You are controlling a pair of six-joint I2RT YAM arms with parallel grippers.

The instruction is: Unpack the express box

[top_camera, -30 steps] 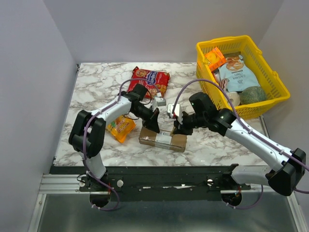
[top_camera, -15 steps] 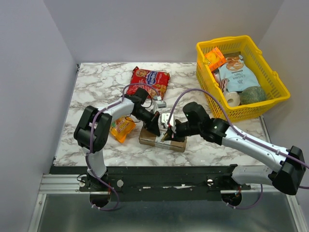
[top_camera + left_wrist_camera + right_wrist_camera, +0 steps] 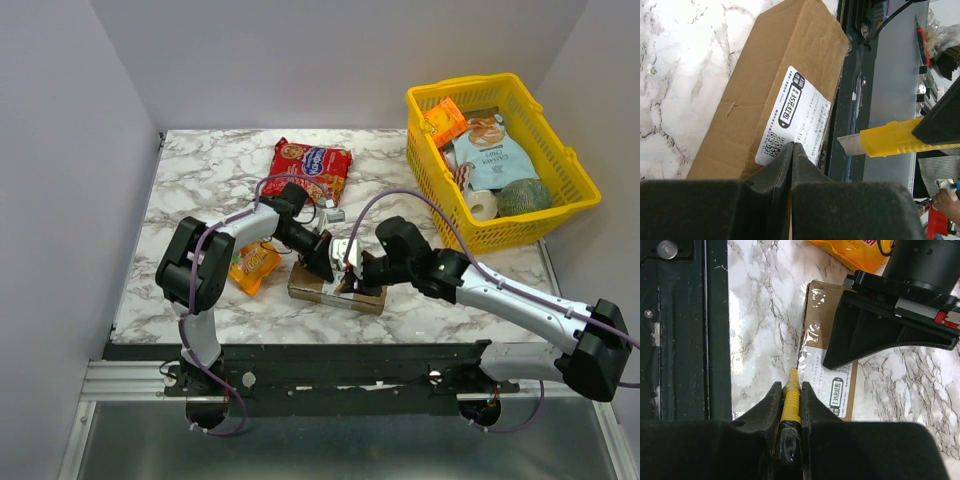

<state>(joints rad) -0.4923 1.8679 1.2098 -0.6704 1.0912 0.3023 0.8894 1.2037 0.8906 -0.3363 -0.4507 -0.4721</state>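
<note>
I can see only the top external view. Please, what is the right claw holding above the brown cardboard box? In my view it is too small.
Observer: The right claw is shut on a yellow plastic utility knife, clear in the right wrist view.
Operator: Is the blade out?
Observer: Yes, a short grey blade sticks out, its tip near the long edge of the brown cardboard express box; contact I cannot tell.
Operator: And the left claw?
Observer: Shut, its tips at the edge of the white shipping label.

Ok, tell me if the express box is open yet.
Shut: the express box lies flat, its top closed, the label unbroken across it.
</note>
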